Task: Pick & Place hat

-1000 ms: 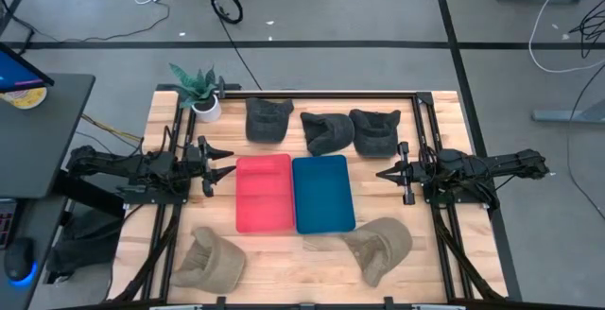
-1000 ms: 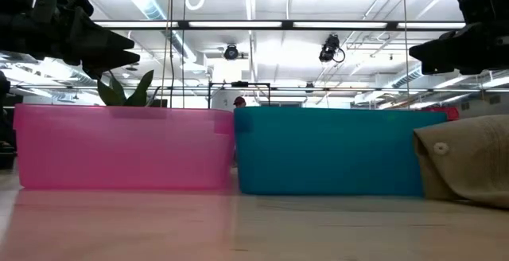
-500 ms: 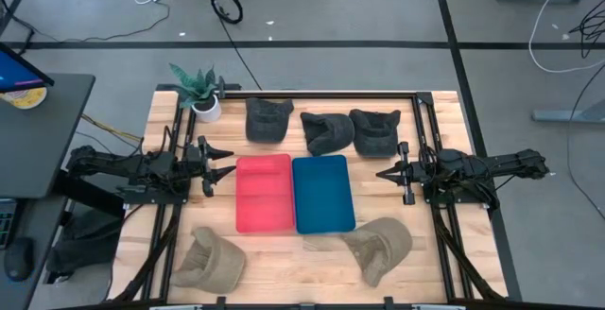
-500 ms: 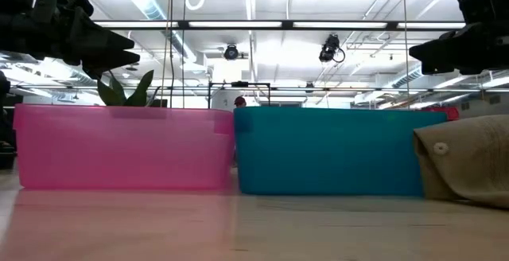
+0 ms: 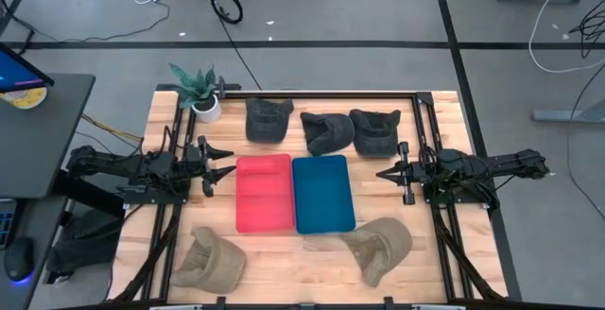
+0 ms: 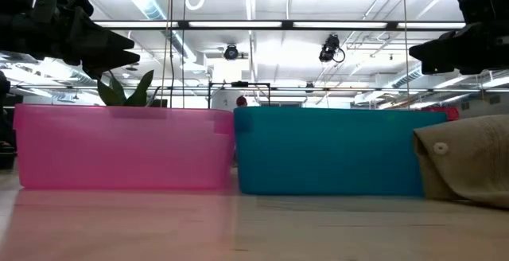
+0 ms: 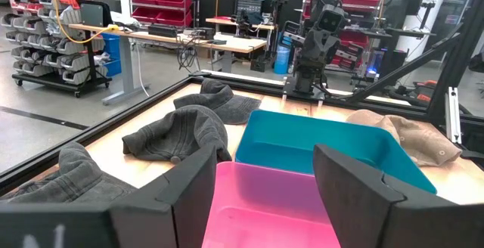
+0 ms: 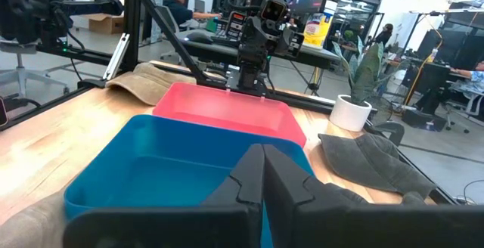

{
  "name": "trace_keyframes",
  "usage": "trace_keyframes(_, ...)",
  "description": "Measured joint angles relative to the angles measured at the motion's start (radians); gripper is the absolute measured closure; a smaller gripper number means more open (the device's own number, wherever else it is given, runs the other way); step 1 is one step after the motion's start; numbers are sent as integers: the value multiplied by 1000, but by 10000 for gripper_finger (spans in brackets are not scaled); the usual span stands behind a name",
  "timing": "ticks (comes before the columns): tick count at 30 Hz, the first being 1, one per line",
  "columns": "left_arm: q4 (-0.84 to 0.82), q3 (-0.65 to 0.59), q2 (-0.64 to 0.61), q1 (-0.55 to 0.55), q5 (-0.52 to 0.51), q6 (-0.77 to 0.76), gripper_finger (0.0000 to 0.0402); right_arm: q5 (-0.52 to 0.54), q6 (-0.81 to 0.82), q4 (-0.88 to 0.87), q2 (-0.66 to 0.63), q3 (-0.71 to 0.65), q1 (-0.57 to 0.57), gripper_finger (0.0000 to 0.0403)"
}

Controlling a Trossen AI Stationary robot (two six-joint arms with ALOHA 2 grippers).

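Jaws, arms, hats all stay unmoved.

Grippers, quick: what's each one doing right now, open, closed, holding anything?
Left gripper: open, empty, beside the pink bin.
Right gripper: closed, empty, beside the blue bin.

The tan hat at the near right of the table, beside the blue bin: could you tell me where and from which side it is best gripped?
Probably the raised crown of the tan hat, taken from straight above by the right gripper, which is nearest. The crown bulges upward and offers a fold to pinch, whereas the brim lies flat away from the blue bin, leaving little to get under.
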Motion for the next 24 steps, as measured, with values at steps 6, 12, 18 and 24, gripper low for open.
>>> trace_keyframes(6, 0, 0, 0, 0, 0, 0, 177, 17, -8, 4, 0, 0, 0, 394)
trace_keyframes(12, 0, 0, 0, 0, 0, 0, 177, 18, -10, 71, 0, 0, 0, 394)
trace_keyframes(18, 0, 0, 0, 0, 0, 0, 177, 93, -61, 119, 0, 0, 0, 394)
trace_keyframes(24, 0, 0, 0, 0, 0, 0, 177, 368, -203, 268, 0, 0, 0, 394)
